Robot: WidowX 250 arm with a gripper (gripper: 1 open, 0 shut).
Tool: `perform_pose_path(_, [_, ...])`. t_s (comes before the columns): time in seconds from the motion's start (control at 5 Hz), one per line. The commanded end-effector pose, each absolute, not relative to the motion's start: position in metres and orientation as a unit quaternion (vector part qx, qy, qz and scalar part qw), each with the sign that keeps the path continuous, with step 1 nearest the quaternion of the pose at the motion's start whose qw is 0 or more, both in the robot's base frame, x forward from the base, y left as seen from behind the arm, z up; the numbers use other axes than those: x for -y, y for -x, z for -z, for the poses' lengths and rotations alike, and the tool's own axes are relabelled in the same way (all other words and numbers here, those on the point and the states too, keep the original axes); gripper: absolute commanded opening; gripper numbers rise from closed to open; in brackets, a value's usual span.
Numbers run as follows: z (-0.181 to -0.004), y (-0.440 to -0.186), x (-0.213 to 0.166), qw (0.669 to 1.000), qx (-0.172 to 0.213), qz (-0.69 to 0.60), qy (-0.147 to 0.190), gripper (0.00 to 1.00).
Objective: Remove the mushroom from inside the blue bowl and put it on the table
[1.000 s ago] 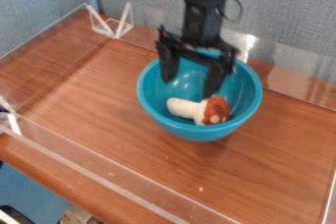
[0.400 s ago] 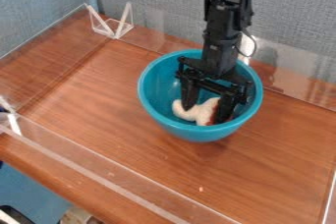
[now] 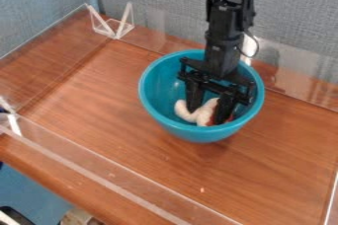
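Note:
The teal-blue bowl (image 3: pixel 154 75) stands on the reddish-brown table (image 3: pixel 87 83), right of centre. The mushroom (image 3: pixel 188 110) lies on its side at the bottom of the bowl, with its cream stem showing at the left and its cap mostly hidden behind the fingers. My black gripper (image 3: pixel 211 111) reaches straight down into the bowl. Its fingers (image 3: pixel 195 95) stand on either side of the mushroom, close to it, with a gap still between them. Whether the pads touch the mushroom cannot be seen.
Low clear acrylic walls (image 3: pixel 93 165) edge the table at the front and sides. A small white wire stand (image 3: pixel 113 19) sits at the back left corner. Bare wood lies left of and in front of the bowl.
My gripper has come down from above the rim into the bowl, over the mushroom. Since half a second ago it has stayed in place and its fingers have drawn slightly closer together.

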State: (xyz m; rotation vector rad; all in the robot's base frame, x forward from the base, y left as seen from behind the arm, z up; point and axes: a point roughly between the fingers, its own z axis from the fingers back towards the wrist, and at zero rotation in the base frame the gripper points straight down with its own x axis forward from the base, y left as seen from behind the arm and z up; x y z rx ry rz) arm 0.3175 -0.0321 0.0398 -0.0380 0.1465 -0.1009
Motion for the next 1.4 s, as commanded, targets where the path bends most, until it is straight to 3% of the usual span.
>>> perform_pose_path(0.0, [-0.0386, -0.3226, 0.0355, 0.996, -0.057, 0.06, 0.021, 0.0])
perform_pose_path(1.2, [-0.0392, -0.3218, 0.0346, 0.995, -0.057, 0.07, 0.032, 0.0])
